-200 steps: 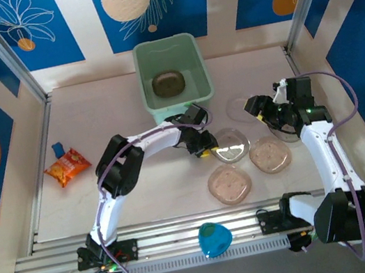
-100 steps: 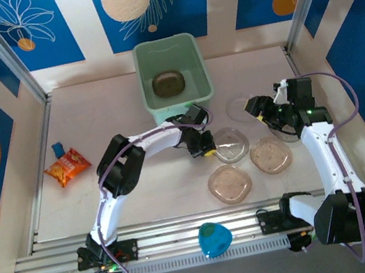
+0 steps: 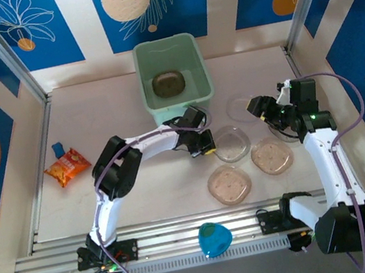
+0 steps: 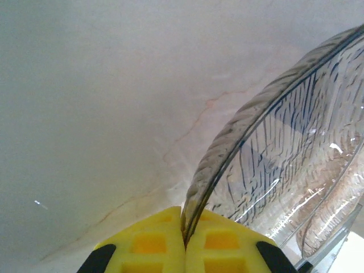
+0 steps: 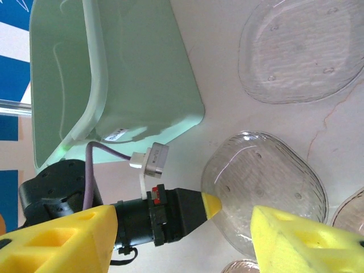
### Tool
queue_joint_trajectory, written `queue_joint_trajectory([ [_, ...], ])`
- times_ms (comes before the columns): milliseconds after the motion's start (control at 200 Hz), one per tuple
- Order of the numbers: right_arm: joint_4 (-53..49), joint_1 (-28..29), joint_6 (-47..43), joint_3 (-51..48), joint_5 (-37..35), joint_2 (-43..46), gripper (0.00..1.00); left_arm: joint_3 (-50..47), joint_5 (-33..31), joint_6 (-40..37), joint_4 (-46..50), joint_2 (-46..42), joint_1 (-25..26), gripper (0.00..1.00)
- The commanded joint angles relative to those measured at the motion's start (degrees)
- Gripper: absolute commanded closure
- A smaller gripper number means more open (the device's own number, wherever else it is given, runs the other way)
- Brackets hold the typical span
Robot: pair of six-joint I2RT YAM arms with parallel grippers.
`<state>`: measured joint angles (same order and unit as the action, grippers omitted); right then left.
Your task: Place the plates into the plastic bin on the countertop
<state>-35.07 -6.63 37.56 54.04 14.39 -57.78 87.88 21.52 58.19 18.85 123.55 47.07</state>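
My left gripper [image 3: 207,148] is shut on the left rim of a clear plate [image 3: 232,145] lying just right of the mint-green plastic bin's [image 3: 202,69] near corner. In the left wrist view the yellow pads [image 4: 149,244] pinch that plate's rim [image 4: 227,142]. A brown plate [image 3: 168,84] lies inside the bin. Two pinkish plates [image 3: 271,156] [image 3: 230,184] rest on the countertop [image 3: 108,114], and another clear one [image 3: 240,107] lies further back. My right gripper [image 3: 258,107] hangs open above this group; its wrist view looks down on the held plate [image 5: 267,193] and the bin [image 5: 114,74].
An orange snack packet [image 3: 67,166] and a small blue item [image 3: 58,148] lie at the left. A blue object [image 3: 213,238] sits on the front metal rail. Another plate [image 3: 285,134] lies partly under the right arm.
My left gripper has shut on the clear plate's rim. The right arm has shifted slightly, its jaws as wide as before.
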Motion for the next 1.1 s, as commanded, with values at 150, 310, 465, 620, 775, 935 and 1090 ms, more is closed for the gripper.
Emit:
queue_joint_trajectory([
  [150,-2.23,-0.31,2.55,-0.24,-1.12,3.14,0.36,-4.12,-0.61,0.85,-8.97,-7.20,0.74,0.99],
  [310,-3.38,-0.41,3.36,0.47,-0.88,3.76,0.36,-5.76,0.94,1.63,-11.10,-8.91,0.86,1.00],
  [465,-3.86,-0.37,4.70,0.38,-0.51,5.18,0.36,-7.76,2.12,1.66,-13.20,-10.98,1.01,1.00],
  [620,-5.53,-0.40,4.91,-0.01,-0.41,6.31,0.36,-9.77,2.04,0.15,-13.23,-14.19,1.10,1.00],
  [775,-6.51,-0.40,5.79,-0.92,-0.34,8.14,0.36,-11.82,1.34,-1.77,-11.95,-17.46,1.14,1.00],
  [935,-7.53,0.04,6.72,-2.44,1.37,10.19,0.37,-12.99,0.61,-3.94,-10.90,-19.80,1.04,1.00],
  [1090,-10.42,1.33,8.24,-3.31,2.54,11.72,0.39,-12.99,0.46,-4.66,-11.34,-20.79,1.05,1.00],
])
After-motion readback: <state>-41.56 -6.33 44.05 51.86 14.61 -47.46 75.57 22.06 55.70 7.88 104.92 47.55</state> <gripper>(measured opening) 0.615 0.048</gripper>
